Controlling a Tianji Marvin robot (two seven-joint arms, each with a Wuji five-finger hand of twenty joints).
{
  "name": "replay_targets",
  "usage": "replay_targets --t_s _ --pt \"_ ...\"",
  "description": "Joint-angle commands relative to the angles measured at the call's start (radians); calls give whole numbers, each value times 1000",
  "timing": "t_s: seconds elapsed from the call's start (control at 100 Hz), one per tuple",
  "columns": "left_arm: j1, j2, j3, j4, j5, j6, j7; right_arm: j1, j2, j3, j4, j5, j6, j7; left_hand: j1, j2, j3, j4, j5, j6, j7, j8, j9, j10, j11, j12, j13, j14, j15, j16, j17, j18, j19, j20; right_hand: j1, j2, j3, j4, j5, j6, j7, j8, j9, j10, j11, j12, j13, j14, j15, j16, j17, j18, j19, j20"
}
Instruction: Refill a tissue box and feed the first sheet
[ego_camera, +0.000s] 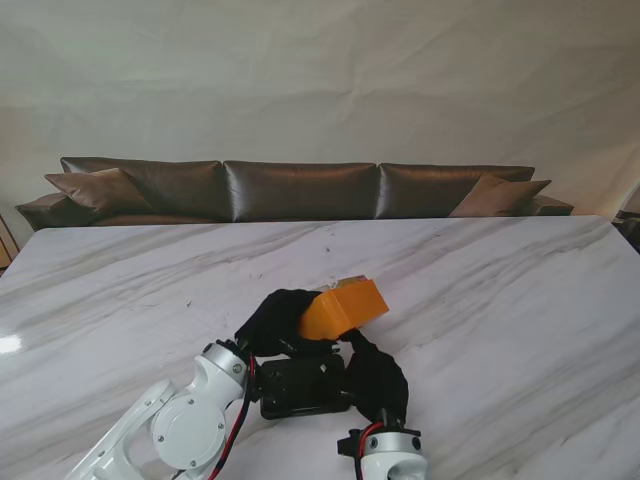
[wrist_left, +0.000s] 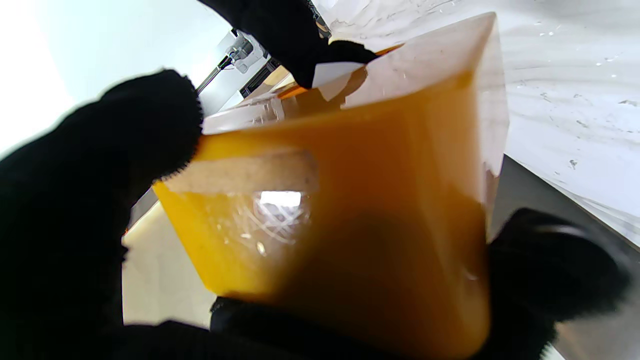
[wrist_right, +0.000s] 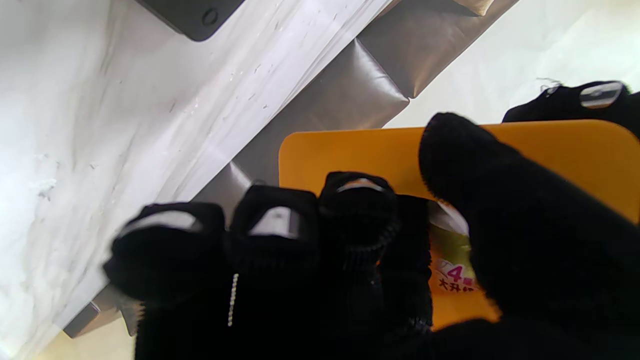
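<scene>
Above table (ego_camera: 480, 290) — orange pack (ego_camera: 345, 308) tilted, up-right

White marble desk (ego_camera: 500, 300) with grey veining, glossy. Brown leather sofa (ego_camera: 300, 190) along its far edge, three back cushions, a loose pillow (ego_camera: 98, 188) at the left end, another (ego_camera: 500, 195) at the right. Pale wrinkled cloth backdrop (ego_camera: 320, 80) behind.

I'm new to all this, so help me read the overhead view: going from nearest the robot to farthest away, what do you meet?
Flat black tray → orange plastic tissue box held in black-gloved hands → bare white marble table → brown leather sofa → pale wall.
</scene>
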Motion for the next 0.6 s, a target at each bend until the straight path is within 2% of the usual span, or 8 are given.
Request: replay_targets --t_s 0.0,0.2,0.3,0.41,0.49,0.59 --pt "5 -1 -2 -13 -3 0 -15 7 2 0 13 -39 14 10 188 198 196 161 106 -71 112 49 117 -13 168 58 98 -18 162 57 19 -367 104 -11 -18 16 32 24 60 -73 40 23 64 15 -2 21 27 -36 82 15 37 -13 92 -8" --pt "5 0 -3 -20 -3 8 -19 12 33 27 22 -148 36 34 187 198 195 161 106 -71 112 50 117 -13 168 59 98 -18 162 58 19 -367 105 -11 -23 13 23 24 148 -87 50 29 75 7 -6 21 27 -45 83 16 37 -17 94 -8" --pt "6 0 -5 -18 -5 7 -20 3 43 49 19 -171 36 47 188 199 194 160 106 -71 112 50 117 -13 168 59 98 -18 160 58 19 -367 105 -11 -11 0 22 -6 174 -99 56 -24 76 9 -8 24 27 -41 82 16 37 -18 94 -9" --pt "6 -1 -4 -11 -8 0 -17 -6 53 72 18 -198 38 61 188 199 194 160 106 -71 112 50 117 -13 168 59 98 -18 159 58 19 -367 105 -12 -19 13 26 -1 166 -99 52 -36 78 8 -9 24 27 -42 83 16 37 -18 94 -9" --pt "2 -1 -1 -9 -9 -1 -16 -14 61 85 17 -217 38 71 187 197 194 160 106 -71 112 50 117 -13 168 59 98 -18 159 58 19 -367 105 -12 -28 28 25 29 157 -102 24 -25 80 7 -12 24 27 -41 83 17 36 -18 93 -9" --pt "1 -1 -2 -5 -10 -4 -16 -27 68 98 11 -233 32 82 188 198 195 159 106 -71 112 50 116 -13 168 59 98 -18 159 58 19 -367 105 -12 -27 29 24 30 113 -111 -9 -26 80 7 -12 25 27 -41 83 17 35 -19 93 -9"
